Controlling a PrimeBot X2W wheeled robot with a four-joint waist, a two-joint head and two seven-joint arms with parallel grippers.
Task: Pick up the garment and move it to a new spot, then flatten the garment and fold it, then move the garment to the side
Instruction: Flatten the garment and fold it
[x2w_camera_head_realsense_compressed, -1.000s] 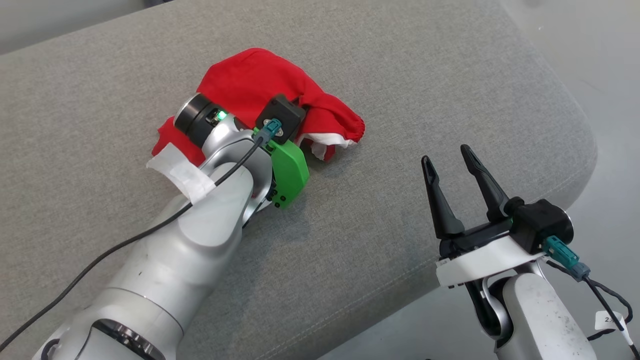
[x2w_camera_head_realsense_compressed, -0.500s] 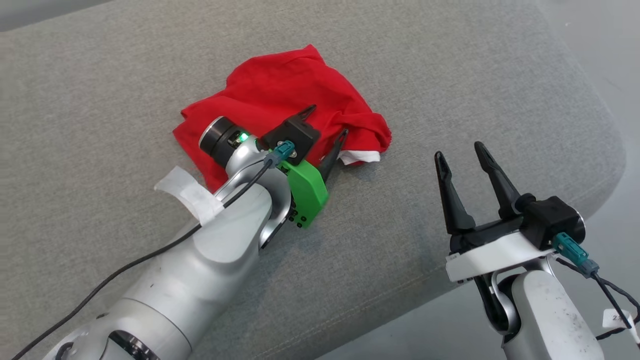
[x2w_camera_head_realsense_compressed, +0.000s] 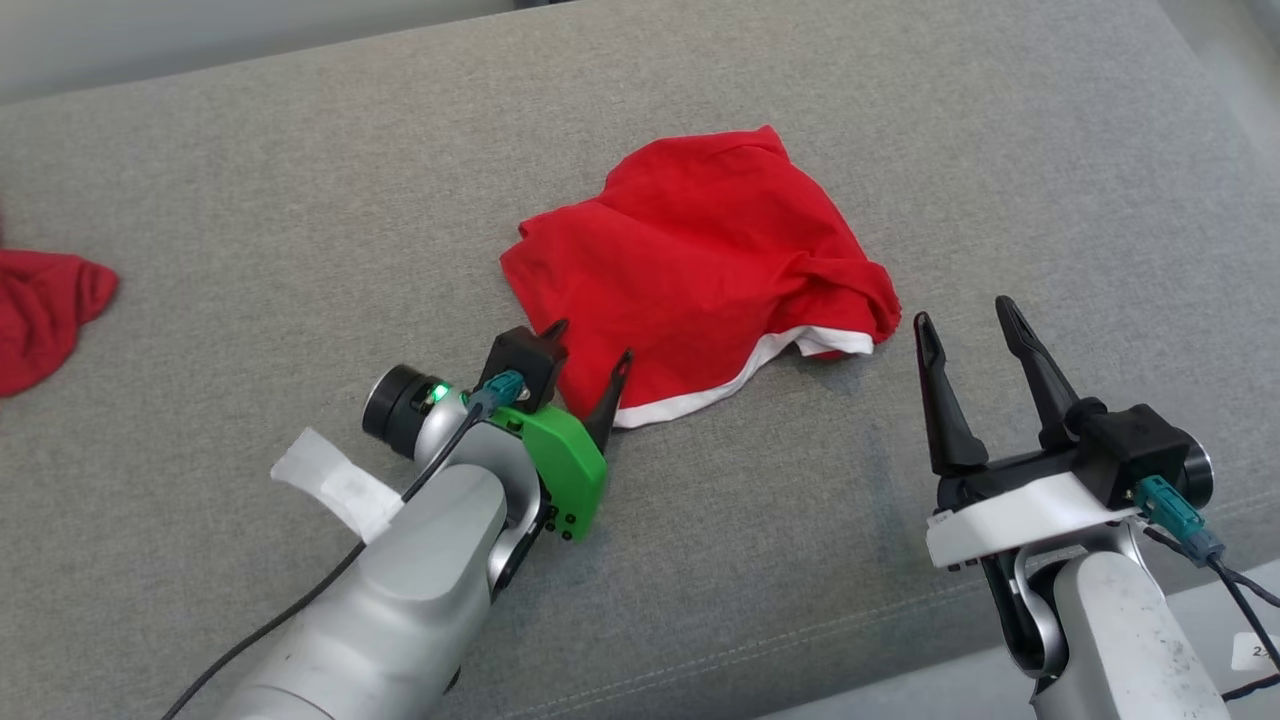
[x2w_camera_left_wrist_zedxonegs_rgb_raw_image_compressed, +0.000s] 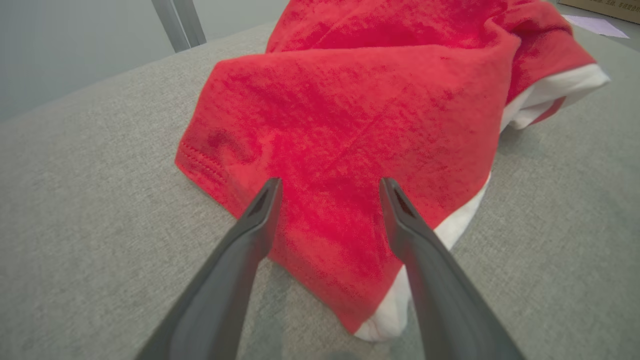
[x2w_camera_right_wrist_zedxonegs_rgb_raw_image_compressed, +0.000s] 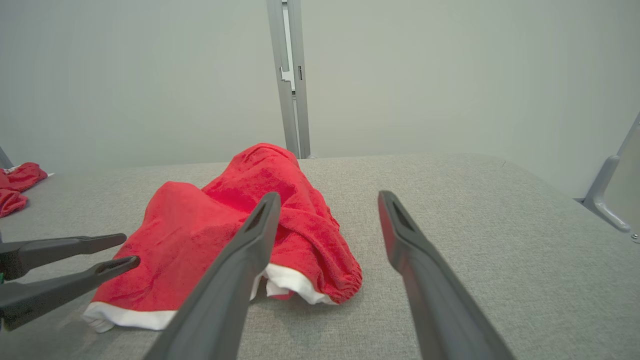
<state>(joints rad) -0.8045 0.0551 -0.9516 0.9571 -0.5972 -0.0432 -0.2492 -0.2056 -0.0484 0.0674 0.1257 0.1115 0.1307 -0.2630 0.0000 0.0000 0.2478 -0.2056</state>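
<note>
The garment (x2w_camera_head_realsense_compressed: 700, 270), red with a white hem, lies crumpled on the grey cushion (x2w_camera_head_realsense_compressed: 300, 200). My left gripper (x2w_camera_head_realsense_compressed: 590, 340) stands open at the garment's near left edge, its fingertips just over the hem and nothing between them. In the left wrist view the garment (x2w_camera_left_wrist_zedxonegs_rgb_raw_image_compressed: 350, 115) lies spread ahead of the open left gripper (x2w_camera_left_wrist_zedxonegs_rgb_raw_image_compressed: 331, 182). My right gripper (x2w_camera_head_realsense_compressed: 962, 312) hovers open just to the right of the garment, apart from it. The right wrist view has the garment (x2w_camera_right_wrist_zedxonegs_rgb_raw_image_compressed: 190, 225) ahead and to the left of the right gripper (x2w_camera_right_wrist_zedxonegs_rgb_raw_image_compressed: 328, 196), with the left gripper (x2w_camera_right_wrist_zedxonegs_rgb_raw_image_compressed: 129, 249) reaching in from the left.
Another red cloth (x2w_camera_head_realsense_compressed: 40, 310) lies at the cushion's far left edge, also seen as the red cloth (x2w_camera_right_wrist_zedxonegs_rgb_raw_image_compressed: 20, 177). The cushion's front edge runs along the lower right, by my right arm. A grey metal post (x2w_camera_right_wrist_zedxonegs_rgb_raw_image_compressed: 292, 75) stands behind the cushion.
My left gripper has opened, let go of the garment and drawn back to its near edge. The head camera has shifted. My right gripper stays open.
</note>
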